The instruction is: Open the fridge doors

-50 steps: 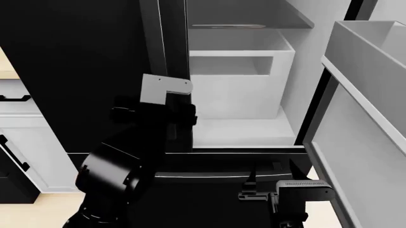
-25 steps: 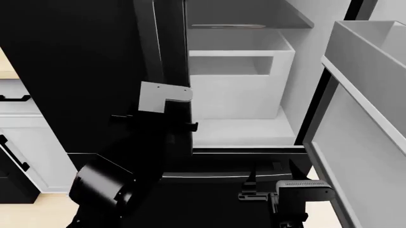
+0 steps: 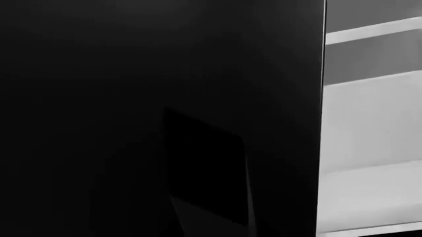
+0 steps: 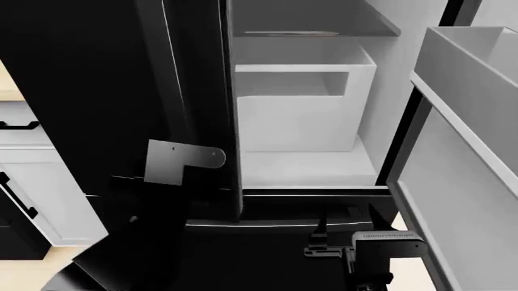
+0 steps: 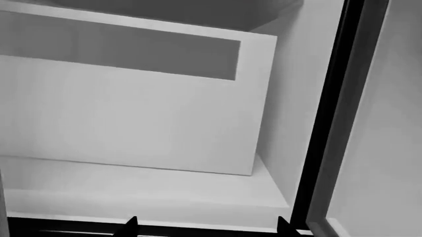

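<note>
The left tool (image 4: 174, 182) pulls on the left door (image 4: 89, 91) to swing it; its grip can't be told. The right tool (image 5: 205, 228) hangs open and empty, its right door (image 4: 469, 182) already wide.

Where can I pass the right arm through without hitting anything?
Open room: the fridge floor in front of the white bin, bordered by the left door edge and the open right door. The right gripper, jaws apart, faces that gap. It's crowded at the left door, where the left arm presses close.
</note>
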Motion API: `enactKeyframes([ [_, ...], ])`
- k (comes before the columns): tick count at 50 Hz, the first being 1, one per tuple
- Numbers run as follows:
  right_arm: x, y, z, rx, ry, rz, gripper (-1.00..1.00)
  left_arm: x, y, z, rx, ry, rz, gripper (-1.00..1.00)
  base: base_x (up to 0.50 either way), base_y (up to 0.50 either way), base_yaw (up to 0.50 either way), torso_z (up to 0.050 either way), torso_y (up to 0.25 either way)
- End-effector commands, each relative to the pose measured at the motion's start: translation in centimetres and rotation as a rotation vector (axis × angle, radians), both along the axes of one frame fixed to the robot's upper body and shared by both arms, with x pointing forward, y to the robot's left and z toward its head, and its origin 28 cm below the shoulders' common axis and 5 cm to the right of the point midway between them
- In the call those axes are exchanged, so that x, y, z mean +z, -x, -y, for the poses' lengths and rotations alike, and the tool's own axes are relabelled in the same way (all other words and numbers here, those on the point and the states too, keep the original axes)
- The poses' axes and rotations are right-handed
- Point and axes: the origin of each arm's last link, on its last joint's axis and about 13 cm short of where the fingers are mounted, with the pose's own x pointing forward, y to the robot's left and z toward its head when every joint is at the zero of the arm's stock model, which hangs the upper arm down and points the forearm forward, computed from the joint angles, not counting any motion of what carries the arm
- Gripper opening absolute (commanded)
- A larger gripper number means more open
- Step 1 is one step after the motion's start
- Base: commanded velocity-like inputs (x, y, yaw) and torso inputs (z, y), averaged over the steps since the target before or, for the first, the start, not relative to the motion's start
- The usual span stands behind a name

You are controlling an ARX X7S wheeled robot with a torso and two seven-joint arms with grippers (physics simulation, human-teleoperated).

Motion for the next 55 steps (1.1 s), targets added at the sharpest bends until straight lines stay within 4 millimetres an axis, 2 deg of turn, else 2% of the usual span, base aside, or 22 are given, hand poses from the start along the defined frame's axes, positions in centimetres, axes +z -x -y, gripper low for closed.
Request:
enactKeyframes([
  [1, 0.1, -0.1, -0.1, 0.003, 0.001, 0.002, 1.0, -1.1, 2.3, -1.4, -0.048, 0.0, -0.036, -1.0, 0.0, 0.0, 0.0, 0.0, 0.0],
  [14, 0.1, 0.1, -0.1, 0.004, 0.002, 0.004, 1.0, -1.6, 3.8, -2.6, -0.041, 0.015, -0.027, -1.0, 0.0, 0.0, 0.0, 0.0, 0.0],
  [39, 0.1, 0.1, -0.1, 0.003, 0.004, 0.004, 1.0, -1.6, 4.1, -3.2, -0.048, 0.026, -0.036, -1.0, 0.0, 0.0, 0.0, -0.001, 0.0],
  [55, 0.2, 0.1, -0.1, 0.002, 0.008, 0.002, 1.0, -1.5, 6.3, -5.1, -0.096, 0.068, -0.033, -1.0, 0.0, 0.0, 0.0, 0.0, 0.0],
])
